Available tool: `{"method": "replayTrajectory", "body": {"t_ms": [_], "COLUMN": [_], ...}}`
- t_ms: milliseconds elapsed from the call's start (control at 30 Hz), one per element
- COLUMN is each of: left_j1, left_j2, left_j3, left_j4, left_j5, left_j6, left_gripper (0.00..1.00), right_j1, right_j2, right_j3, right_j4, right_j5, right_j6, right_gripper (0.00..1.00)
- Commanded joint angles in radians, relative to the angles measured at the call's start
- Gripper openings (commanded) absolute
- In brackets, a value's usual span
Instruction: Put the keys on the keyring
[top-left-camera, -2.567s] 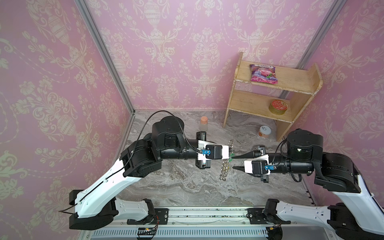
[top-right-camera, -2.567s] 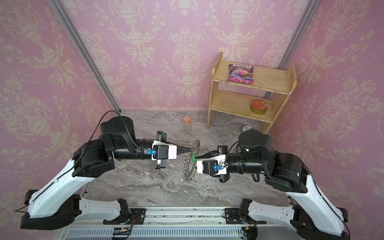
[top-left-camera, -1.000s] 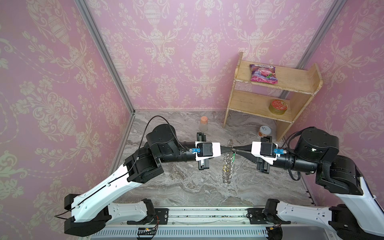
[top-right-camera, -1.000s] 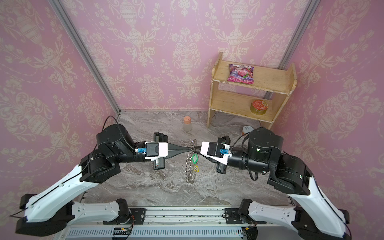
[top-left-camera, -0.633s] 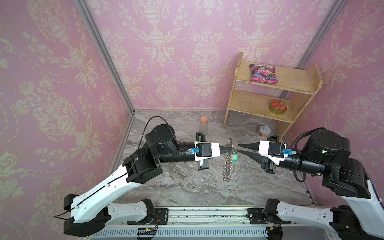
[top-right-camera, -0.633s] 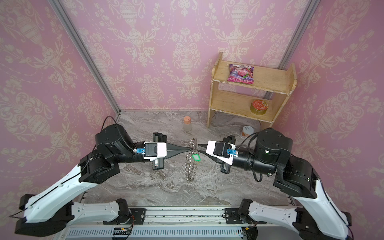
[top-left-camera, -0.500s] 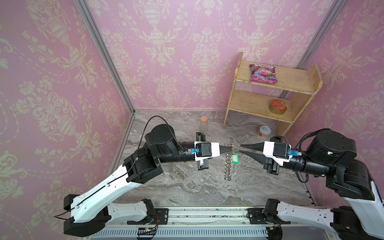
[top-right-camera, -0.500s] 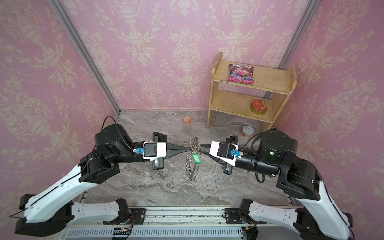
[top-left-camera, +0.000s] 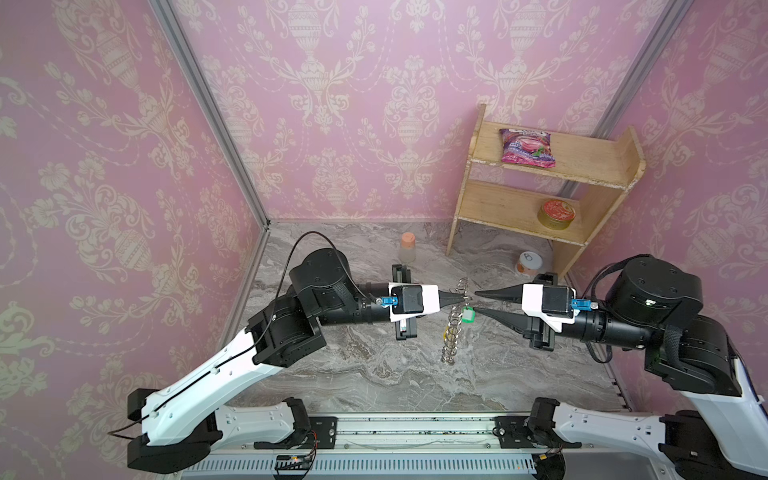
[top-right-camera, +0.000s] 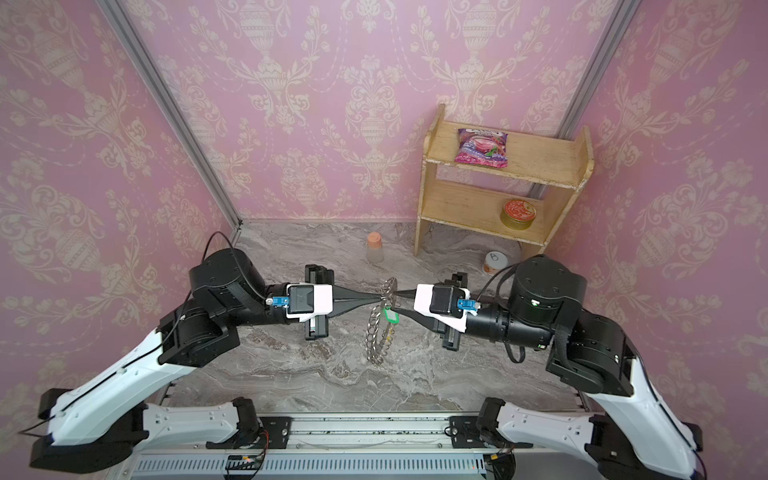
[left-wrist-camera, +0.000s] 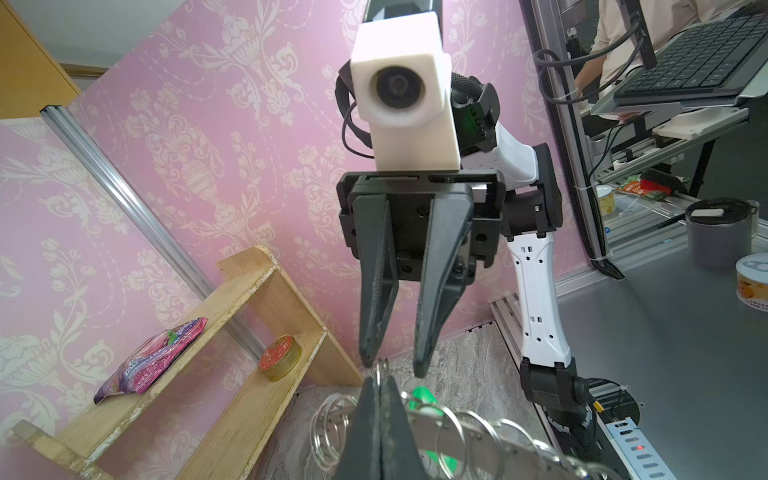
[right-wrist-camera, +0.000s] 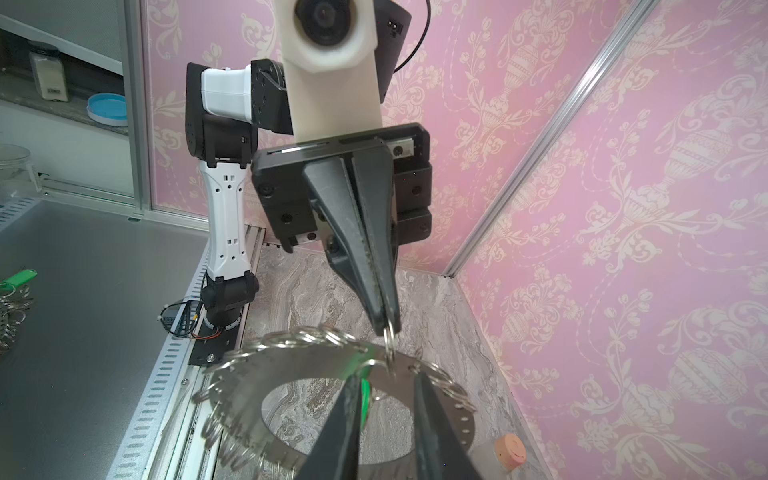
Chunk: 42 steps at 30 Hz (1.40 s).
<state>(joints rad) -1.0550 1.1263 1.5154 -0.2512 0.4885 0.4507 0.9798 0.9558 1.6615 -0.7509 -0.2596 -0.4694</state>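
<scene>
The keyring (top-left-camera: 454, 328) (top-right-camera: 379, 332), a grey metal disc fringed with wire rings, hangs edge-on above the marble table. My left gripper (top-left-camera: 463, 298) (top-right-camera: 380, 297) (left-wrist-camera: 380, 376) is shut on one wire ring at its top. A green key (top-left-camera: 468, 315) (top-right-camera: 391, 318) (right-wrist-camera: 365, 392) dangles from the keyring on the right side, and a yellow key (top-right-camera: 388, 334) hangs lower. My right gripper (top-left-camera: 475, 301) (top-right-camera: 395, 303) (right-wrist-camera: 386, 376) stands open just right of the keyring, empty, with the green key beside its lower finger.
A wooden shelf (top-left-camera: 590, 174) at the back right carries a pink snack packet (top-left-camera: 527, 147) and a red-lidded tin (top-left-camera: 557, 214). A small orange-capped bottle (top-left-camera: 407, 247) and a can (top-left-camera: 528, 263) stand on the table behind the arms.
My right gripper has risen beside the keyring and closed a little, leaving the green key hanging there. The left gripper keeps its hold and has barely moved.
</scene>
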Motion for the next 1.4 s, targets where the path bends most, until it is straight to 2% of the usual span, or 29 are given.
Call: {"method": "replayTrajectory", "body": {"t_ms": [0, 633, 900, 1100, 1200, 1367], "left_j1": [0.009, 0.007, 0.007, 0.008, 0.008, 0.008], "left_j2": [-0.009, -0.014, -0.017, -0.013, -0.013, -0.029], "left_j3": [-0.002, -0.004, -0.008, -0.010, -0.010, -0.012], "left_j4": [0.035, 0.029, 0.031, 0.027, -0.004, -0.114], "left_j5": [0.016, 0.021, 0.019, 0.004, -0.051, -0.197], "left_j6": [-0.013, -0.017, -0.017, -0.020, -0.026, -0.019], "left_gripper": [0.00, 0.00, 0.00, 0.00, 0.00, 0.39], "right_j1": [-0.008, -0.028, -0.035, -0.037, -0.045, -0.095], "right_j2": [0.005, 0.025, 0.022, 0.023, 0.033, 0.063], "right_j3": [0.004, 0.009, 0.009, 0.009, 0.022, 0.062], "right_j4": [0.037, 0.053, 0.054, 0.048, 0.010, -0.104], "right_j5": [-0.021, -0.059, -0.066, -0.078, -0.059, -0.070], "right_j6": [0.021, 0.032, 0.036, 0.031, 0.025, 0.040], "right_gripper": [0.22, 0.11, 0.00, 0.00, 0.00, 0.00]}}
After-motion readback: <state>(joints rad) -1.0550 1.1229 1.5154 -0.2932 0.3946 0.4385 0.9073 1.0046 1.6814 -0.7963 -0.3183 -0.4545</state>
